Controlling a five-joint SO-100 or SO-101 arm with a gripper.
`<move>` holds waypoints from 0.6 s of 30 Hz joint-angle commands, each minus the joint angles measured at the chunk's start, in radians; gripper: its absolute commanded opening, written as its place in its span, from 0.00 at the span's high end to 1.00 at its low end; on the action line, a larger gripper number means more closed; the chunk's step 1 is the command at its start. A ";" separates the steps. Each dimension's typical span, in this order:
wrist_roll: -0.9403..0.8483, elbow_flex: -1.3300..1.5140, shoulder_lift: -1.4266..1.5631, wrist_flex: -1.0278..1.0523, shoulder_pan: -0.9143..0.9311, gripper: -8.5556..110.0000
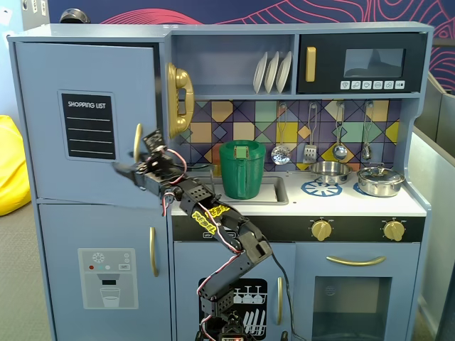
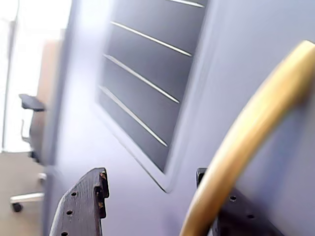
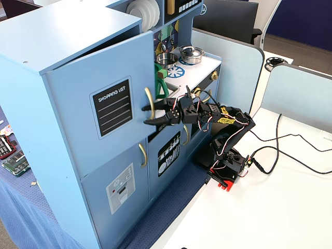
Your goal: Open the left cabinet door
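Blue-grey, rectangular and large, the left cabinet door (image 1: 85,114) of the toy kitchen carries a black "SHOPPING LIST" chalkboard panel (image 1: 88,126) and a vertical gold bar handle (image 1: 137,143), and it stands slightly ajar, its handle edge swung out from the cabinet body, as a fixed view shows (image 3: 98,119). The black two-finger pincer (image 1: 126,170) sits right at that handle (image 3: 149,101): its jaws are spread, not closed on anything, with one finger (image 2: 81,206) on the chalkboard side of the bar and the other finger (image 2: 231,214) behind and beneath the gold bar (image 2: 246,147) in the wrist view; whether either finger touches the bar I cannot tell. From the pincer (image 3: 151,115) the black jointed arm (image 1: 220,227) runs back and down to its base on the white bench (image 3: 270,207). Below the pincer is the lower blue-grey door with a grey water-dispenser graphic (image 1: 106,277) and its own gold handle (image 1: 153,251). Behind the arm, on the side away from the chalkboard, hangs a gold toy telephone (image 1: 179,99), and further that way a green plastic pot (image 1: 242,169) rests in the sink. Under the arm's elbow sits the small door with a black dishes graphic (image 1: 249,305).
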 commanded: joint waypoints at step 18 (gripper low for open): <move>-0.005 0.183 0.426 0.074 0.063 0.81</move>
